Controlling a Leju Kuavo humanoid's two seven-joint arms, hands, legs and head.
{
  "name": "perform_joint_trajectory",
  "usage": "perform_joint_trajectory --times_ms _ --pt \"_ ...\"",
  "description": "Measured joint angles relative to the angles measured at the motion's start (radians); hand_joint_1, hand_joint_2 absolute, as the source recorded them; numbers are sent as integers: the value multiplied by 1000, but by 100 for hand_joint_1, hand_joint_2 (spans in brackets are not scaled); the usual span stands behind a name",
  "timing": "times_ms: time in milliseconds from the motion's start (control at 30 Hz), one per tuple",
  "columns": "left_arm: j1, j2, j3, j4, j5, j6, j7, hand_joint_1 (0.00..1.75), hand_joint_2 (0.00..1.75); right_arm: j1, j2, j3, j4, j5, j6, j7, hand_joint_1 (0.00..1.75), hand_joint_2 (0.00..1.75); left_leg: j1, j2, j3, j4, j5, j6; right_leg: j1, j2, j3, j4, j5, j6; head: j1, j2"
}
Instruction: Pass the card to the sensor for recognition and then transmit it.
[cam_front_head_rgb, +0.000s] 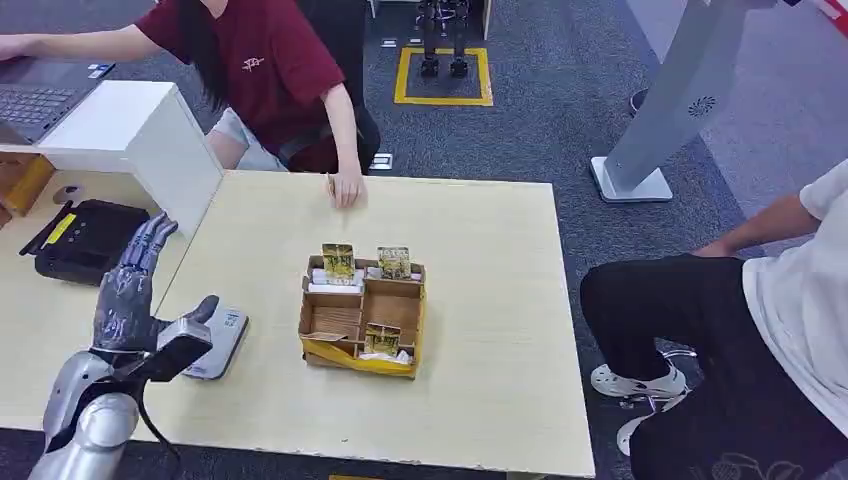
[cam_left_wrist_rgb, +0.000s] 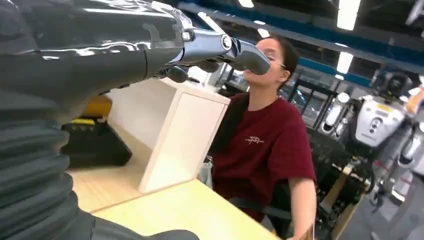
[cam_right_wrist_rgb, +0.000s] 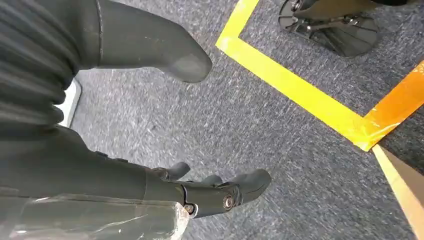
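Robot's left hand (cam_front_head_rgb: 135, 290) raised with fingers spread and holding nothing, at the near left of a pale table (cam_front_head_rgb: 480, 400).

The cards (cam_front_head_rgb: 338, 260) stand upright in a cardboard box (cam_front_head_rgb: 362, 322) at mid-table, well to the right of that hand; a flat grey reader (cam_front_head_rgb: 218, 340) — probably the sensor — lies just beside it. A reach across could knock the box or brush the hand of the seated person (cam_front_head_rgb: 347, 187) resting on the far edge. The right hand (cam_right_wrist_rgb: 210, 192) hangs over carpet, fingers loosely curled and apart, nothing in them. Card faces are too small to read — the reader is partly hidden behind the thumb.
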Motion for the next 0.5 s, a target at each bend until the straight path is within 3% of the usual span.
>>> perform_joint_trajectory --times_ms 100,367,500 --pt "67 24 -27 -67 -92 4 11 0 175 3 0 -2 0 -2 -2 -4 0 175 0 0 0 0 0 0 0 0 0 0 0 0 0 0" --pt "150 83 -123 -177 -201 -22 45 0 175 4 0 -15 0 -14 -4 -3 0 175 0 0 0 0 0 0 0 0 0 0 0 0 0 0" --pt "168 89 -189 -206 -283 10 78 0 175 5 0 -22 -1 -16 -5 1 0 175 0 0 0 0 0 0 0 -1 0 0 0 0 0 0"
